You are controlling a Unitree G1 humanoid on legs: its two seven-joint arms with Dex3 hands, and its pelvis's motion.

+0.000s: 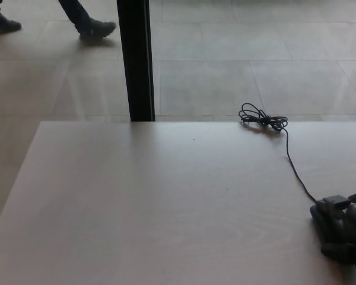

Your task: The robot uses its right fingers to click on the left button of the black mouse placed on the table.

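Note:
The black mouse (316, 215) lies near the table's right edge, low in the head view. My right hand (347, 233) comes in from the right and lies over most of it, so only the mouse's left end shows. The picture is too dark and blurred there to tell which button the hand touches. The mouse's thin black cable (292, 163) runs up the table to a bundled coil (262, 119) at the far edge. My left hand is out of sight.
The pale wooden table (154, 202) fills the lower picture. A black post (135, 59) stands behind its far edge. A person's legs and dark shoes (95, 27) cross the tiled floor at the top left.

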